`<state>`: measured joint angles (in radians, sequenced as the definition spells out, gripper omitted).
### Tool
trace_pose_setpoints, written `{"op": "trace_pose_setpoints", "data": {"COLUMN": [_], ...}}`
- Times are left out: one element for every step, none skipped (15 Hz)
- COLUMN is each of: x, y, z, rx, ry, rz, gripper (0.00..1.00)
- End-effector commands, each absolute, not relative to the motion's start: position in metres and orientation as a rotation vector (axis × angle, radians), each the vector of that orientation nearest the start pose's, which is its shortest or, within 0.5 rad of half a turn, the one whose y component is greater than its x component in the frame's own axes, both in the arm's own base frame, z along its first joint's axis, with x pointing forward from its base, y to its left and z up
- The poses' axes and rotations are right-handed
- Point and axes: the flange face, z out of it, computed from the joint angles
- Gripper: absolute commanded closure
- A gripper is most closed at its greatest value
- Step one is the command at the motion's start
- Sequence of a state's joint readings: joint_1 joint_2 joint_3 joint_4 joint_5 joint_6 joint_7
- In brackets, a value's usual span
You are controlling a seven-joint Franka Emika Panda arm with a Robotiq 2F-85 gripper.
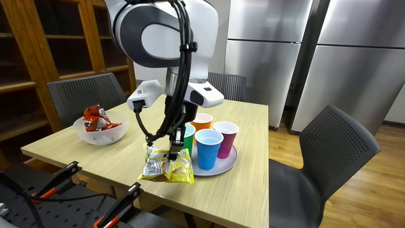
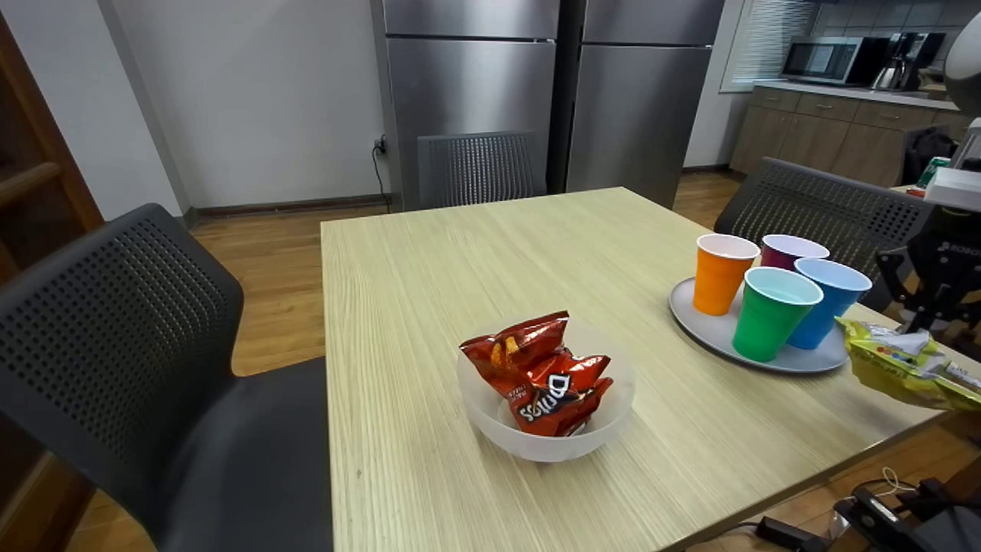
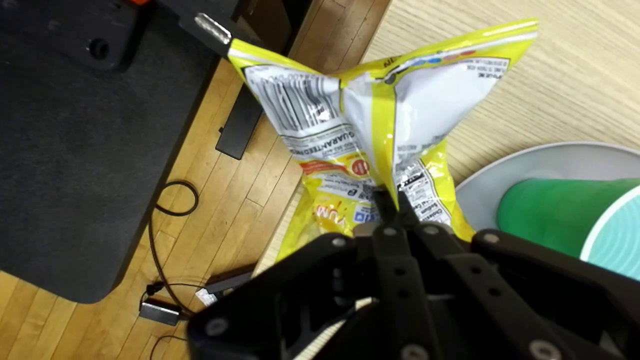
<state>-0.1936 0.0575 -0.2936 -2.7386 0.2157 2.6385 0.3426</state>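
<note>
My gripper [image 3: 397,207] is shut on a fold of a yellow snack bag [image 3: 320,135], pinched near the middle of its printed back. In both exterior views the bag [image 1: 182,172] hangs below the fingers close to the table's edge; whether its bottom touches the tabletop I cannot tell. Right beside it is a grey plate [image 2: 682,314] with a green cup [image 2: 770,322], a blue cup [image 1: 207,155], a purple cup [image 1: 227,144] and an orange cup [image 2: 718,280], all upright. The green cup is nearest to the bag in the wrist view.
A translucent white bowl [image 2: 490,429] with a crumpled red Doritos bag [image 2: 548,391] stands elsewhere on the wooden table [image 2: 429,307]. Dark chairs [image 1: 332,152] surround the table. A black mount with orange-tipped clamps [image 1: 121,202] sits beside its edge, with cables on the floor.
</note>
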Motion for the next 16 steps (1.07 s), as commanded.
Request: {"op": "trace_pose_setpoints", "data": {"x": [0.328, 0.328, 0.328, 0.328, 0.327, 0.327, 0.327, 0.341, 0.342, 0.345, 0.341, 0.34, 0.349, 0.351, 0.349, 0.351], "y": [-0.17, -0.168, -0.166, -0.162, -0.159, -0.155, -0.152, -0.155, -0.152, -0.149, -0.142, -0.137, -0.136, -0.131, -0.125, -0.121], "z": [0.208, 0.21, 0.211, 0.213, 0.215, 0.216, 0.218, 0.22, 0.222, 0.223, 0.223, 0.223, 0.224, 0.224, 0.224, 0.224], "rx": [-2.661, -2.663, -2.665, -2.668, -2.672, -2.675, -2.679, -2.684, -2.69, -2.696, -2.706, -2.715, -2.722, -2.731, -2.739, -2.746], "ry": [1.449, 1.44, 1.433, 1.424, 1.412, 1.401, 1.39, 1.376, 1.366, 1.353, 1.34, 1.326, 1.31, 1.295, 1.281, 1.268], "rz": [0.178, 0.174, 0.168, 0.161, 0.158, 0.154, 0.149, 0.147, 0.14, 0.134, 0.13, 0.129, 0.13, 0.13, 0.128, 0.128], "gripper": [1.0, 1.0, 1.0, 1.0, 1.0, 1.0, 1.0, 1.0, 1.0, 1.0, 1.0, 1.0, 1.0, 1.0, 1.0, 1.0]}}
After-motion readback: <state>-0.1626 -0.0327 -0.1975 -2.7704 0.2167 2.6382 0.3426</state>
